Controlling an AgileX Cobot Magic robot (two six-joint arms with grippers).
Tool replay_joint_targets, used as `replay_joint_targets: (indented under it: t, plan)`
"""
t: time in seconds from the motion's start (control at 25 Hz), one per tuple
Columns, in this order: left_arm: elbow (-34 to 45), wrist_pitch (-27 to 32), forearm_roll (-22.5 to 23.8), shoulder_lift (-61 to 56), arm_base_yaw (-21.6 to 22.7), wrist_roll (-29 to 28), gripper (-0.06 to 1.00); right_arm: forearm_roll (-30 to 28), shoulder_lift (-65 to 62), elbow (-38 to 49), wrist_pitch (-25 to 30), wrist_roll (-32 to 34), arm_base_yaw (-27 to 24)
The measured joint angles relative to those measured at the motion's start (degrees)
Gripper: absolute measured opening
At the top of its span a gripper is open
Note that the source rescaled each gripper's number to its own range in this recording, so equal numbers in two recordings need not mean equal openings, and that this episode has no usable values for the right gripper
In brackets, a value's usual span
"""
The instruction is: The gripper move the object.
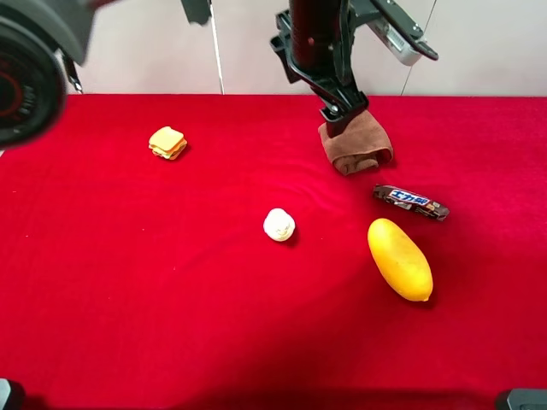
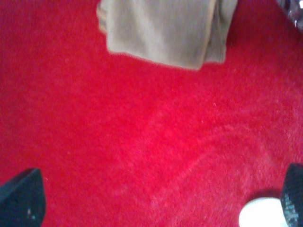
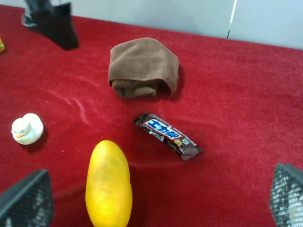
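Masking towel [image 1: 363, 150] far corner: left pincer [image 1: 344, 113]

A dark brown candy bar [image 3: 167, 136] on the red bench [image 3: 246, 94] carries the only legible print: bold blue characters on a white band edged in red, which appear to read 士力架. The finer print at the wrapper's ends is too small to read.

arm [image 1: 314, 43]: black, jointed | housing [image 1: 402, 38]: grey-silver | jaws: dark, seemingly mesh-textured
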Motion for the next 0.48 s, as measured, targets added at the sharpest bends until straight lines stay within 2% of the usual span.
replay_joint_targets:
  t: [0.16, 0.36, 0.48]
  plan:
    - [0.0, 0.06, -0.16, -1.93, 0.0, -0.12, 1.0, 0.0, 0.0, 0.0, 0.0, 0.0, 0.0]
    - [0.21, 0.06, -2.94, -4.66, 0.0, -0.48, 1.0, 0.0, 0.0, 0.0, 0.0, 0.0, 0.0]
    - [2.58, 0.06, -3.27, -6.82, 0.0, -1.1, 1.0, 0.0, 0.0, 0.0, 0.0, 0.0, 0.0]
